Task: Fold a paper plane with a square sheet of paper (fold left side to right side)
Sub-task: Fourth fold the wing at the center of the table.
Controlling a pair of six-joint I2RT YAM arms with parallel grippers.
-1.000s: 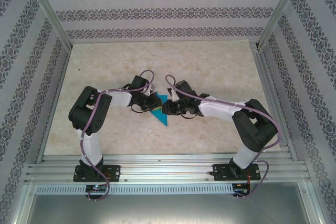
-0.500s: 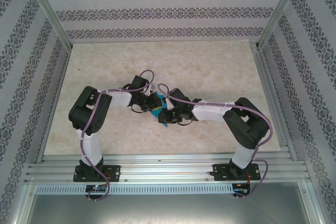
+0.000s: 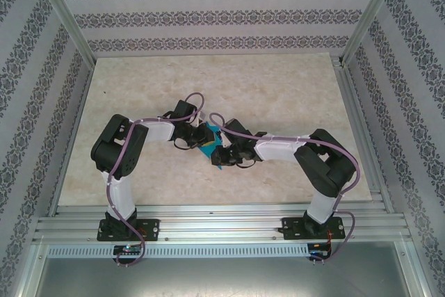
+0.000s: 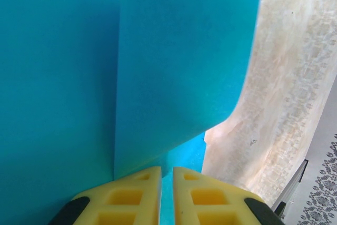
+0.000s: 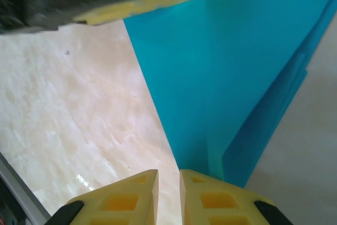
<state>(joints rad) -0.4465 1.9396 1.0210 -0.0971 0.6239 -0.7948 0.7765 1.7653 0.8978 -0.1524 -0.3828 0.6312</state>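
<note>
Left arm (image 3: pixel 149 130) and right arm (image 3: pixel 281 147) bend inward, wrists meeting at the middle of the table (image 3: pixel 278 88). Left gripper (image 4: pixel 166 171) and right gripper (image 5: pixel 168 173) are each closed to a thin slit; whether either pinches paper cannot be told. The partly folded cyan sheet (image 4: pixel 179 67) lies just under both, one flap raised.

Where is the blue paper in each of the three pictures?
Top external: blue paper near the picture's centre.
Left wrist: blue paper across left and centre, one flap lifted.
Right wrist: blue paper upper right, narrowing toward the bottom centre.
Shared landmark: the marbled table, right of the paper in the left wrist view, left of it in the right wrist view.
</note>
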